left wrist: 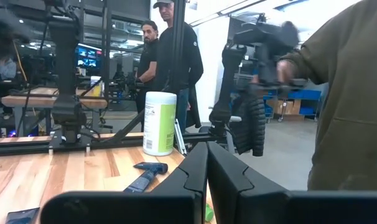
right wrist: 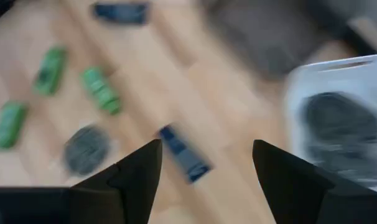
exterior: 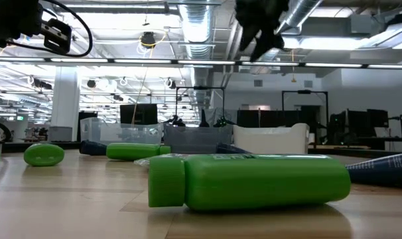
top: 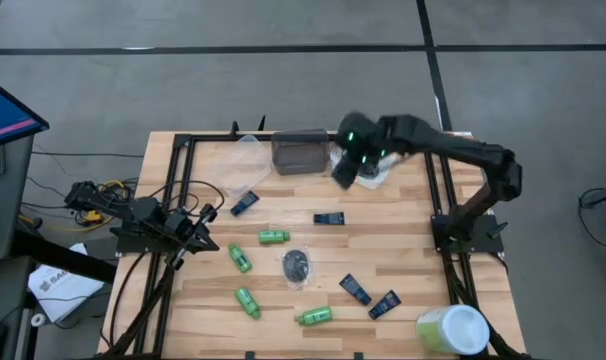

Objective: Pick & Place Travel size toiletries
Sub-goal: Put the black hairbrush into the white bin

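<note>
Toiletries well apart from right tool

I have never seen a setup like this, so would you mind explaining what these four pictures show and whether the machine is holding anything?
It is a two-armed robot at a wooden table. One camera looks straight down, one sits at table height, and one rides on each wrist. The right gripper is open and empty, above the white tub at the table's far side. The left gripper is shut and waits by the left edge. Scattered on the table are green bottles, blue sachets and a grey lump. A big cylinder stands at one corner. People stand in the room behind.
</note>
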Controlling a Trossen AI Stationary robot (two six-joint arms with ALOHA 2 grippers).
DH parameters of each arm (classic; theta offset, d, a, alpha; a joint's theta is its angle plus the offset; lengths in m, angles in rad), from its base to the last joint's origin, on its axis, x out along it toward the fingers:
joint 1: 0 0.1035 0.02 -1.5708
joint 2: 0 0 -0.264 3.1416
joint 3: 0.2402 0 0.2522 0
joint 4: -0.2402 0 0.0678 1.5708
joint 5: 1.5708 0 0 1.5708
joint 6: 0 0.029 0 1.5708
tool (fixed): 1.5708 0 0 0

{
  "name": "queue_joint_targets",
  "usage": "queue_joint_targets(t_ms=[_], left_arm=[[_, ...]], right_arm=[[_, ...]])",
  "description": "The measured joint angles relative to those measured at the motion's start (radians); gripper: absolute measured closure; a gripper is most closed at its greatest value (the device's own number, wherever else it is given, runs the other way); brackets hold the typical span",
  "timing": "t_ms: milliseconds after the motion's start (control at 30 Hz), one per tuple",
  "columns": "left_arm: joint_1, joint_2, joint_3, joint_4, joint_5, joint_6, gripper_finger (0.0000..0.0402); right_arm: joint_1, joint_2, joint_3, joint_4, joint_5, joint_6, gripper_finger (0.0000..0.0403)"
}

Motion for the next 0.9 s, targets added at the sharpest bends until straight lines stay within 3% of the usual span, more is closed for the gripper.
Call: queue_joint_targets(t_ms=[200,400,667,900], left_arm=[[0.0,0.0,0.0,0.0,0.0,0.0,0.0399],[0.0,0.0,0.0,0.001,0.0,0.0,0.0399],[0.0,0.0,0.0,0.003,0.0,0.0,0.0399],[0.0,0.007,0.0,0.013,0.0,0.0,0.0399]], right_arm=[[0.245,0.095,0.0,0.029,0.004,0.125,0.0167],[0.4,0.236,-0.001,0.074,0.002,0.234,0.0168],[0.48,0.423,-0.001,0.155,-0.055,0.332,0.0168],[0.511,0.508,-0.001,0.242,-0.091,0.367,0.0168]])
